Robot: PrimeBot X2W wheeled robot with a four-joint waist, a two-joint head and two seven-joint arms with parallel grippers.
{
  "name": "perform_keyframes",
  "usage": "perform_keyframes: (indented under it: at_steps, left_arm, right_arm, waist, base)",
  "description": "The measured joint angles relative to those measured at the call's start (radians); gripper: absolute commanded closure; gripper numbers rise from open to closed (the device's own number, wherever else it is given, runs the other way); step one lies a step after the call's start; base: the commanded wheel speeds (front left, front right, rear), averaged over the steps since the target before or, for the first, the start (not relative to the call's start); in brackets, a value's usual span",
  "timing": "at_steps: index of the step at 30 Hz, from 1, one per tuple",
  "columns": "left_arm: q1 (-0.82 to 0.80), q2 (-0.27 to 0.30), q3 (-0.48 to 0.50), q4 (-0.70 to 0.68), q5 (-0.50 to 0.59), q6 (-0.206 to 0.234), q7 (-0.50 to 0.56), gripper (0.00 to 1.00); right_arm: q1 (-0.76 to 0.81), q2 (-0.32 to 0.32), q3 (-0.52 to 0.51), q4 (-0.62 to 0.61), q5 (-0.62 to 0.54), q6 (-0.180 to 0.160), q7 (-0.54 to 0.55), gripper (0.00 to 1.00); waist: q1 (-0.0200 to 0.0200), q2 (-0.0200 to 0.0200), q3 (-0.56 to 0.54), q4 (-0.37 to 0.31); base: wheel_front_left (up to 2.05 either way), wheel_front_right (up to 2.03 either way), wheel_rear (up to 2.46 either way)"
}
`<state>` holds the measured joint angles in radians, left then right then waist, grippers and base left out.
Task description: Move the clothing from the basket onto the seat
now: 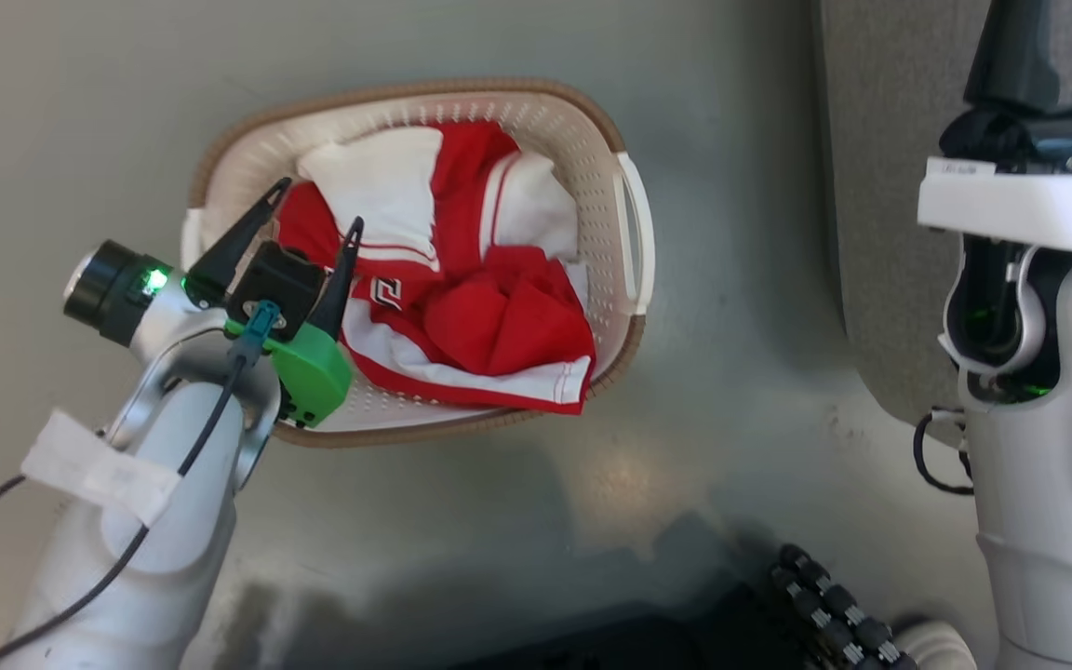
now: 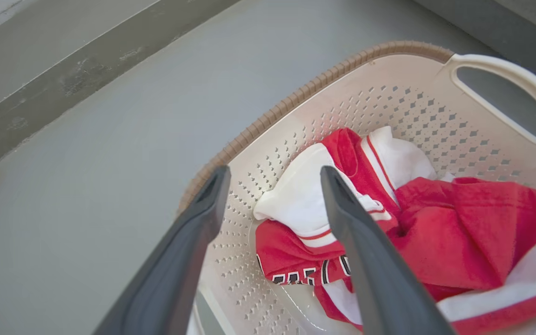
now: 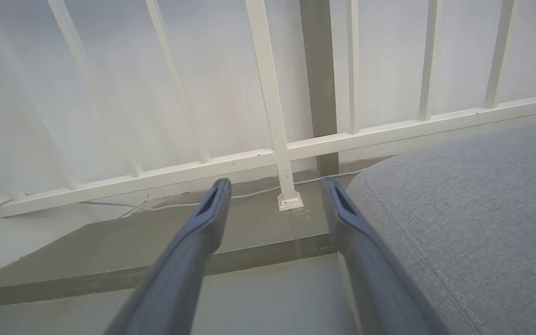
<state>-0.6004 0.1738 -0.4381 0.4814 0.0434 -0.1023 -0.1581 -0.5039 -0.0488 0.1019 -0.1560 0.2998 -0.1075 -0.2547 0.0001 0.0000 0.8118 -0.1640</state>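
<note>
Left hand [image 1: 320, 202] spread wide, empty, hovering over the near-left side of the basket [image 1: 536, 93]; the clothing [image 1: 480, 288] lies heaped inside, just ahead of its fingers. Right hand [image 3: 272, 181], also spread, sits by the seat [image 3: 472, 209], so left is nearer

One basket [image 1: 424, 88], one clothing heap [image 1: 499, 326], one seat [image 3: 482, 209], left hand [image 1: 320, 202], right hand [image 3: 275, 181]
</note>
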Motion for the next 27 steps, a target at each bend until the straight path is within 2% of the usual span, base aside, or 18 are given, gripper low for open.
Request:
perform_keyframes:
  at_steps: [9,27]
  left_arm:
    - [-0.053,0.008,-0.082,0.098,0.048,-0.018,0.023,0.00]
    - [-0.151,0.039,-0.181,0.231,0.069,-0.022,0.053,0.00]
  right_arm:
    - [-0.030,-0.001,0.008,0.005,0.019,0.000,0.000,0.00]
    - [-0.062,0.000,0.038,0.012,0.063,-0.008,0.000,0.00]
  waist:
    - [0.0000,0.0000,0.079,-0.045]
    - [-0.0001,0.0000,0.141,-0.121]
  base:
    - [0.00,0.00,0.00]
    - [0.00,0.00,0.00]
